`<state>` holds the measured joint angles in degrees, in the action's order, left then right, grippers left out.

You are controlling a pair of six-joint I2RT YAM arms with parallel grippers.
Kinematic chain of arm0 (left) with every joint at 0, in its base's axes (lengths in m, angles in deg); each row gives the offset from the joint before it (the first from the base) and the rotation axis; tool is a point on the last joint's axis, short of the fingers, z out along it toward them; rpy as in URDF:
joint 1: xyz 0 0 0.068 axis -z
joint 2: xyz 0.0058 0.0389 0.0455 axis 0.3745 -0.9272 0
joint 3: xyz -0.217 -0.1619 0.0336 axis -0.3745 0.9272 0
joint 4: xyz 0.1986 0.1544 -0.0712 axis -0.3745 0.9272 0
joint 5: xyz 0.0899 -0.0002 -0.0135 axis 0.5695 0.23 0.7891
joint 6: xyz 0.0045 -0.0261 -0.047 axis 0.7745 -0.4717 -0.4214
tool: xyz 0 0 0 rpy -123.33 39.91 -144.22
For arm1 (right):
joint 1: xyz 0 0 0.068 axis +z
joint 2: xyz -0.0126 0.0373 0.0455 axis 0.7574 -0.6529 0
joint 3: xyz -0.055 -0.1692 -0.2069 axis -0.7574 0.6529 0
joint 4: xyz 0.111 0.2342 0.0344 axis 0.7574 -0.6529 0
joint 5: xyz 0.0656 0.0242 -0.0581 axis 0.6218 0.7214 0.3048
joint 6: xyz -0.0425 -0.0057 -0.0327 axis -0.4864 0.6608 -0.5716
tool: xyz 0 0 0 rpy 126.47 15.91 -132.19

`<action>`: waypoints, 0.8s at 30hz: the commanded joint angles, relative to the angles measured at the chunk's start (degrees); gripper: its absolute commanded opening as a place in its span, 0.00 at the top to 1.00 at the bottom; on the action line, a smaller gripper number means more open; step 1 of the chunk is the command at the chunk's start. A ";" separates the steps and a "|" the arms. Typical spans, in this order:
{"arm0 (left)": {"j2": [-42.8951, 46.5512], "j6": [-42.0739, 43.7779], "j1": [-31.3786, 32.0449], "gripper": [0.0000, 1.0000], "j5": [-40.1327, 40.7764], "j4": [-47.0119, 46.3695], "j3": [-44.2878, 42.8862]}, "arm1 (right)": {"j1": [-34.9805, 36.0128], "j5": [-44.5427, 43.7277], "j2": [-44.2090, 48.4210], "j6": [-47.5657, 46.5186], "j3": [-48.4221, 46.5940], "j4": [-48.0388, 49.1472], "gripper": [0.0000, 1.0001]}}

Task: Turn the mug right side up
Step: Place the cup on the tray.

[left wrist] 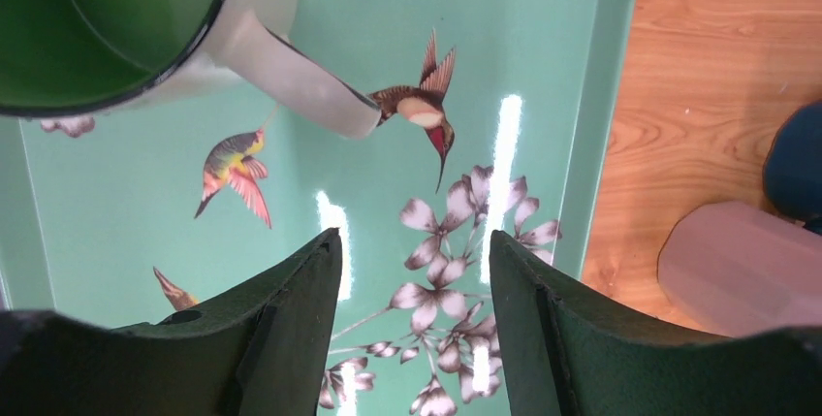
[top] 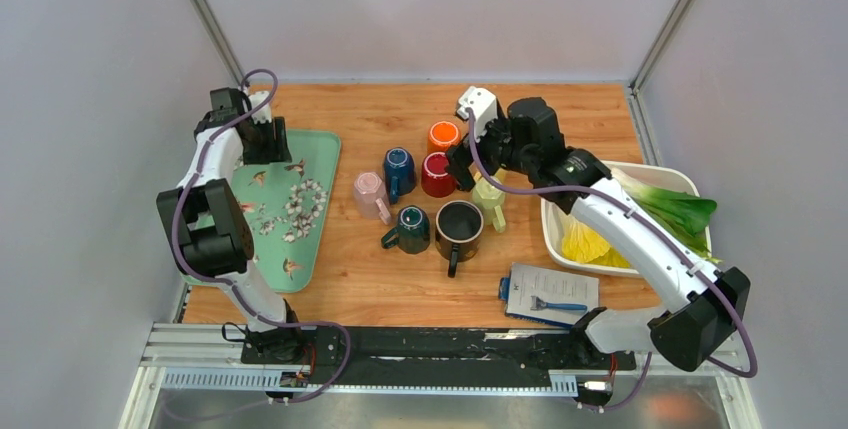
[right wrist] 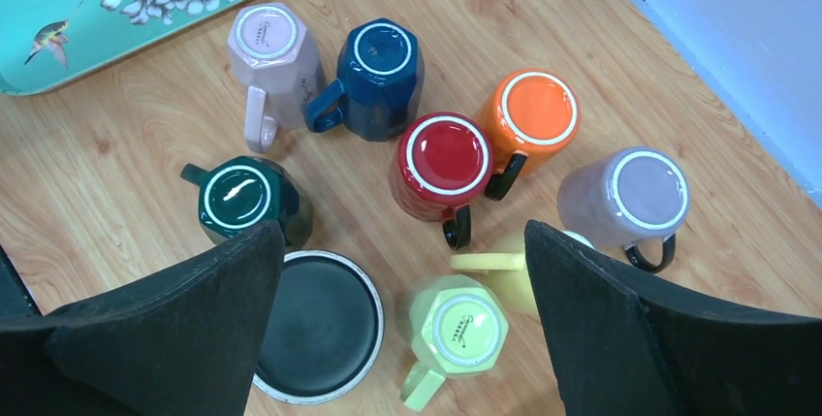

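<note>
Left gripper over teal tray: fingers parted fairly wide, nothing between them, only printed flowers and hummingbirds on the tray surface below. Just beyond the fingertips, standing on the tray, white mug: mouth up, green inside, dark rim, handle reaching toward the tray's middle. Clear of both fingers.

Right gripper above the mug cluster on the table: fingers at full spread, empty, touching nothing.

Bottoms up beneath it:
- pink mug nearest the tray, with navy mug just beside it
- red mug close against orange mug
- mauve mug at the cluster's outer side, next to one finger
- dark green mug partly under the other finger
- lime mug between the fingers

Black mug between dark green and lime: mouth up by the top view, handle toward the table's near edge. Pale yellow piece beside the lime mug, half hidden by a finger; kind unclear.

Right of the cluster, white tub holding leafy greens and something yellow. Near the table's front edge, printed sheet with blue-handled fork lying on it.
</note>
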<state>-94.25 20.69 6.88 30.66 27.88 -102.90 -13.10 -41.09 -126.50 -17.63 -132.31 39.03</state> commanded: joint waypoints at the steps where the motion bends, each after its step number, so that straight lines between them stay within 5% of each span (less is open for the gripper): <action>1: 4.15 2.03 -0.04 0.35 -0.99 0.88 2.09 | -1.31 0.16 2.64 -0.57 0.49 -2.30 0.00; 14: -3.19 0.54 1.66 0.39 -2.28 -0.72 -5.78 | -1.53 14.23 6.41 -22.13 6.86 -20.91 0.00; 18: 4.32 -1.31 1.67 0.39 -4.52 2.42 -1.48 | -0.59 13.31 8.14 -26.06 9.57 -23.21 0.03; 24: 18.83 -1.03 1.73 0.39 -8.44 8.43 7.60 | 0.45 7.66 6.92 -16.76 14.44 -18.46 0.02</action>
<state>-85.24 20.19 8.41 26.27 31.83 -98.57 -13.27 -31.71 -119.14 -38.28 -120.05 18.22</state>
